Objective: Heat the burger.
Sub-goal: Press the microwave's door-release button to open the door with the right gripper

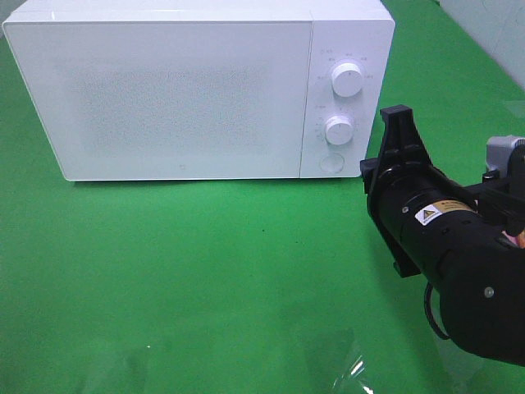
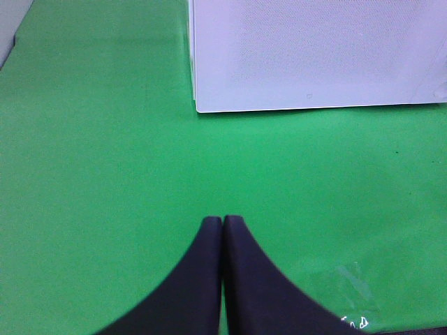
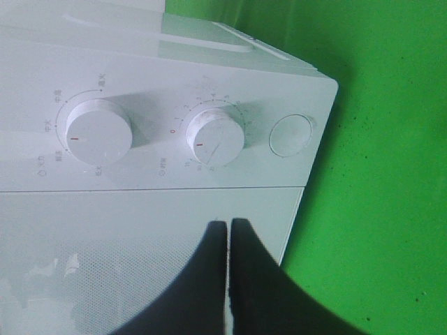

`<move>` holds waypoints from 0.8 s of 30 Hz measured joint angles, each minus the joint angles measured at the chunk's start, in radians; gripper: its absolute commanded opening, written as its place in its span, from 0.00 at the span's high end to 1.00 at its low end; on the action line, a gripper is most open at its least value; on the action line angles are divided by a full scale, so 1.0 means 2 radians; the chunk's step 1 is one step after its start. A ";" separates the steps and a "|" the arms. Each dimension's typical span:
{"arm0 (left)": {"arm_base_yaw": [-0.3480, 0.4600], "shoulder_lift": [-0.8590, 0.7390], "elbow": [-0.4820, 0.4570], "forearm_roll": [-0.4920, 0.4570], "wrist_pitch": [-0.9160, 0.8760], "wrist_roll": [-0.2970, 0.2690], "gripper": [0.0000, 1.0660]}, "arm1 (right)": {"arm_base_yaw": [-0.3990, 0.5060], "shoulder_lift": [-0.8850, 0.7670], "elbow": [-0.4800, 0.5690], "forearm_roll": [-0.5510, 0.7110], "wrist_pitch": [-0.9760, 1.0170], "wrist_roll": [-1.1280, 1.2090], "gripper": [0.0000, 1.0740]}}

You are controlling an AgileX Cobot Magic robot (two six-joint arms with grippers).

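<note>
Microwave (image 1: 180, 98) interior hidden; dial labels (image 1: 331, 59) illegible.

The scene is brightly lit from above; a thin shadow is cast beneath the microwave (image 1: 164, 90); pale glare is seen on the green surface (image 1: 205, 271). The wrist views are rendered softer.

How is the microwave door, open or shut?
Shut. The microwave door lies flat across the front, flush with the control panel beside it, and nothing of the inside shows.

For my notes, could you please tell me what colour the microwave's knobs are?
The knobs are white, each with a small red mark; the right wrist view shows them best.
</note>
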 measured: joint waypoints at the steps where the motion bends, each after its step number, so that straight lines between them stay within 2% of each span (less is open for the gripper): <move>1: 0.000 0.000 0.000 0.000 0.000 0.000 1.00 | 0.000 0.000 0.000 0.000 0.010 0.016 1.00; 8: 0.000 0.000 0.000 0.000 0.000 0.000 1.00 | -0.010 0.000 0.000 -0.001 0.043 0.035 1.00; 13: 0.000 0.000 0.000 0.000 0.000 0.000 1.00 | -0.044 0.000 0.000 -0.017 0.068 0.036 1.00; 24: 0.000 0.000 0.000 0.000 0.000 0.000 1.00 | -0.099 0.049 -0.035 -0.112 0.093 0.094 1.00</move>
